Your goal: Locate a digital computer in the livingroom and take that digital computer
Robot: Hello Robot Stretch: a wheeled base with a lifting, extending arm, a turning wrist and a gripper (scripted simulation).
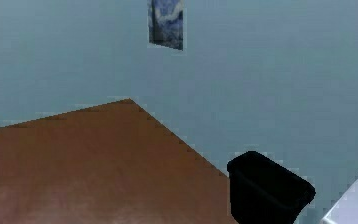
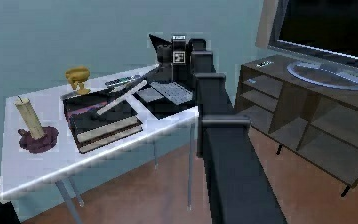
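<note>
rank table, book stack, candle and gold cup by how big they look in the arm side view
1. table
2. book stack
3. candle
4. gold cup, though it stands farther back than the candle, so that pair is unsure

The laptop [image 2: 167,95] sits open on the white table [image 2: 47,165], upper middle of the arm side view: flat grey base, with 1 dark screen standing behind it.

Pale blue wall [image 1: 267,90], brown floor [image 1: 77,160], black bin [image 1: 269,190], blue-and-white mottled picture [image 1: 167,22]. The tabletop [image 2: 47,165] is white. On it are a gold cup [image 2: 79,78], a cream candle [image 2: 27,115] in a maroon holder [image 2: 37,140], and dark books [image 2: 107,125]. Brown shelf unit [image 2: 307,110].
</note>
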